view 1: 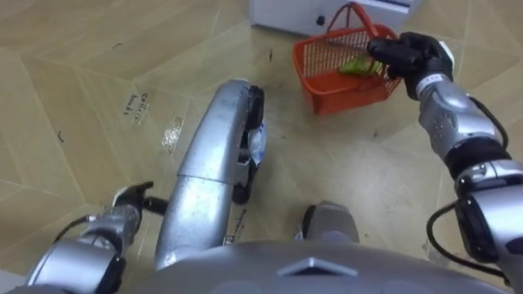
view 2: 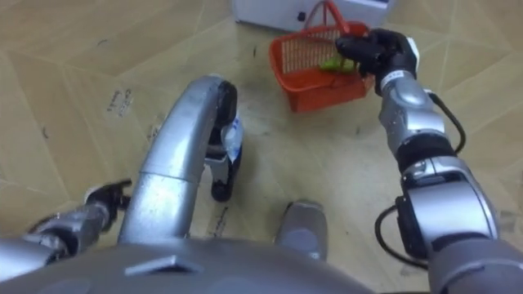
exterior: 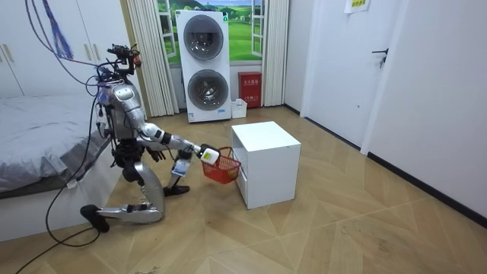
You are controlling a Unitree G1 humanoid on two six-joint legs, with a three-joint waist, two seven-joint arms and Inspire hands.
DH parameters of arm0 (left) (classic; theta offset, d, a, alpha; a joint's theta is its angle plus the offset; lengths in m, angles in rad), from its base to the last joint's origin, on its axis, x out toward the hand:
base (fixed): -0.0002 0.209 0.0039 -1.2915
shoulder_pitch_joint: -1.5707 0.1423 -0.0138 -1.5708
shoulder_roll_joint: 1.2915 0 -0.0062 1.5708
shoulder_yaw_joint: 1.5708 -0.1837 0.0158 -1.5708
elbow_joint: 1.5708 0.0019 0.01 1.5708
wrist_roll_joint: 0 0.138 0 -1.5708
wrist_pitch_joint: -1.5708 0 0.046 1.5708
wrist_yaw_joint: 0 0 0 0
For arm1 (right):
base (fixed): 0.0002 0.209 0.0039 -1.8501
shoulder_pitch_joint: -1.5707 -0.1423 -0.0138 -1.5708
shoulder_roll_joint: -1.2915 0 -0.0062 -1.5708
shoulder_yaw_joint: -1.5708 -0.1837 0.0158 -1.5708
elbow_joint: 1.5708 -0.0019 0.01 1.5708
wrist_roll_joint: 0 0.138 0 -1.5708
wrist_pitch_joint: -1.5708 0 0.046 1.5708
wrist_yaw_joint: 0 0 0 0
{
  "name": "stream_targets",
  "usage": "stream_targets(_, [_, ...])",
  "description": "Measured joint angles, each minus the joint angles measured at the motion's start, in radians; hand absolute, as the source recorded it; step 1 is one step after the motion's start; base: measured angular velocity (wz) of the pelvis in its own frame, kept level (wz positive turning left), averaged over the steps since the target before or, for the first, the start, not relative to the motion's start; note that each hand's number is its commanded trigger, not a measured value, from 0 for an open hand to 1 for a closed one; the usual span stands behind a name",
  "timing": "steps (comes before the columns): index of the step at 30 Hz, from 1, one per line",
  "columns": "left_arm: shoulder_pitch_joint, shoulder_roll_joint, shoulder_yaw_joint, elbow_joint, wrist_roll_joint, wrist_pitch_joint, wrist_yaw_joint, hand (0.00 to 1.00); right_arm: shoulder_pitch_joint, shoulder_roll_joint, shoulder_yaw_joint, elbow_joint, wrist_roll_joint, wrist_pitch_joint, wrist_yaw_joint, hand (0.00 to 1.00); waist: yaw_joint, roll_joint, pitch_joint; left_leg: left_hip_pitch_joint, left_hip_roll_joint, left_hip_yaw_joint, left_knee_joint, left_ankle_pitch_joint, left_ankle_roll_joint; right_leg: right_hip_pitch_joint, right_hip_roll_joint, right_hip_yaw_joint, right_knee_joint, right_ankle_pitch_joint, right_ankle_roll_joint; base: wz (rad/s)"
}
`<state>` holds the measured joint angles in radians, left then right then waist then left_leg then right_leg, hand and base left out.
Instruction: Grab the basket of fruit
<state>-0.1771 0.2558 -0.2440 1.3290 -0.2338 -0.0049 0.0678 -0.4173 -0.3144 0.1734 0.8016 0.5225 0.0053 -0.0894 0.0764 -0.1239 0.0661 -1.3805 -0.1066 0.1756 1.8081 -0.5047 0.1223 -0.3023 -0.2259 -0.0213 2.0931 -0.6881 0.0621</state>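
An orange mesh fruit basket with a red arched handle hangs above the wooden floor by a white cabinet. Something green lies inside it. My right hand reaches forward from the right, and its dark fingers are curled over the basket's right rim. In the room view I kneel on one knee beside the bed, right arm stretched out to the basket at the cabinet's side. My left hand hangs low at the lower left, near the floor.
The white cabinet stands directly behind the basket. A bed is behind me at the room view's left. Stacked washing machines stand against the far wall. Open wooden floor lies to my left.
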Motion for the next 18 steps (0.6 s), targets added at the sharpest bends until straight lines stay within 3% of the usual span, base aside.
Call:
stream_targets(2, [0.025, -0.008, 0.015, -0.017, 0.014, 0.003, 0.012, 0.0, 0.004, 0.002, 0.0, -0.034, -0.032, 0.001, -0.002, 1.0, 0.003, 0.026, -0.0071, 0.032, 0.009, -0.003, -0.051, -0.006, 0.02, 0.0, 0.053, 0.039, -0.103, -0.001, 0.001, -0.21])
stream_targets(3, [0.052, -0.014, 0.029, -0.036, 0.032, 0.008, 0.014, 0.0, 0.005, 0.002, 0.0, -0.052, -0.052, 0.011, 0.002, 1.0, 0.005, 0.043, -0.0174, 0.069, 0.007, -0.005, -0.12, -0.002, 0.029, 0.004, 0.063, 0.054, -0.212, -0.001, 0.001, -0.37])
stream_targets(4, [0.077, -0.02, 0.047, -0.053, 0.061, 0.013, 0.017, 0.0, 0.011, 0.001, -0.002, -0.083, -0.062, 0.021, 0.003, 1.0, 0.008, 0.053, -0.0233, 0.119, 0.008, -0.003, -0.21, 0.004, 0.039, 0.017, 0.058, 0.065, -0.345, -0.001, 0.0, -0.41])
stream_targets(5, [0.093, -0.019, 0.051, -0.056, 0.068, 0.013, 0.019, 0.0, 0.015, 0.002, -0.002, -0.101, -0.063, 0.028, 0.004, 1.0, 0.011, 0.052, -0.0237, 0.151, 0.008, 0.002, -0.262, 0.01, 0.041, 0.031, 0.051, 0.071, -0.422, 0.001, 0.0, -0.52])
stream_targets(6, [0.131, -0.019, 0.066, -0.063, 0.07, 0.018, 0.023, 0.0, 0.025, 0.003, -0.001, -0.157, -0.064, 0.048, 0.005, 1.0, 0.012, 0.056, -0.0271, 0.222, 0.001, 0.006, -0.367, 0.021, 0.042, 0.067, 0.039, 0.07, -0.578, 0.03, 0.003, -0.45])
stream_targets(7, [0.165, -0.019, 0.088, -0.079, 0.071, 0.029, 0.037, 0.0, 0.058, 0.001, -0.006, -0.248, -0.063, 0.053, -0.002, 1.0, 0.004, 0.059, -0.0311, 0.292, -0.016, 0.006, -0.472, 0.038, 0.049, 0.093, 0.028, 0.063, -0.698, 0.114, -0.001, -0.31])
stream_targets(8, [0.178, -0.017, 0.093, -0.085, 0.071, 0.032, 0.044, 0.0, 0.079, 0.001, -0.012, -0.294, -0.067, 0.053, -0.002, 1.0, 0.001, 0.06, -0.0339, 0.329, -0.024, 0.007, -0.523, 0.049, 0.055, 0.098, 0.023, 0.062, -0.736, 0.18, 0.0, -0.12])
stream_targets(9, [0.19, -0.014, 0.111, -0.091, 0.073, 0.035, 0.056, 0.0, 0.113, 0.002, -0.024, -0.368, -0.086, 0.053, -0.004, 1.0, -0.004, 0.059, -0.0362, 0.408, -0.03, 0.013, -0.621, 0.071, 0.069, 0.092, 0.014, 0.065, -0.78, 0.326, -0.001, -0.2])
stream_targets(10, [0.201, -0.007, 0.125, -0.106, 0.074, 0.035, 0.072, 0.0, 0.133, 0.012, -0.034, -0.42, -0.11, 0.053, -0.006, 1.0, 0.002, 0.059, -0.0364, 0.492, -0.033, 0.011, -0.711, 0.087, 0.072, 0.07, 0.014, 0.061, -0.791, 0.426, 0.008, -0.29])
stream_targets(11, [0.209, -0.004, 0.129, -0.118, 0.074, 0.035, 0.082, 0.0, 0.139, 0.021, -0.036, -0.437, -0.121, 0.053, -0.007, 1.0, 0.001, 0.061, -0.0371, 0.538, -0.033, 0.009, -0.752, 0.092, 0.074, 0.057, 0.016, 0.05, -0.785, 0.435, 0.006, -0.38])
stream_targets(14, [0.221, -0.011, 0.163, -0.135, 0.07, 0.017, 0.116, 0.0, 0.186, 0.039, -0.043, -0.541, -0.154, 0.053, 0.0, 1.0, -0.013, 0.088, -0.052, 0.744, -0.032, -0.01, -0.937, 0.122, 0.074, -0.016, 0.023, 0.006, -0.763, 0.389, 0.009, -0.27])
stream_targets(15, [0.221, -0.012, 0.163, -0.133, 0.069, 0.004, 0.118, 0.0, 0.2, 0.038, -0.043, -0.579, -0.144, 0.053, 0.006, 1.0, -0.022, 0.099, -0.0574, 0.818, -0.03, -0.025, -1.008, 0.139, 0.071, -0.036, 0.017, -0.01, -0.805, 0.357, 0.013, -0.12])
stream_targets(17, [0.228, -0.014, 0.162, -0.144, 0.069, -0.021, 0.123, 0.0, 0.246, 0.033, -0.051, -0.661, -0.139, 0.052, 0.009, 1.0, -0.024, 0.099, -0.0587, 0.915, -0.026, -0.036, -1.11, 0.168, 0.067, -0.039, -0.001, -0.035, -0.936, 0.32, 0.026, -0.14])
stream_targets(18, [0.245, -0.02, 0.162, -0.162, 0.071, -0.03, 0.126, 0.0, 0.273, 0.035, -0.061, -0.703, -0.142, 0.05, 0.017, 1.0, -0.023, 0.099, -0.0587, 0.968, -0.02, -0.041, -1.169, 0.184, 0.063, -0.027, -0.002, -0.05, -1.055, 0.307, 0.03, -0.18])
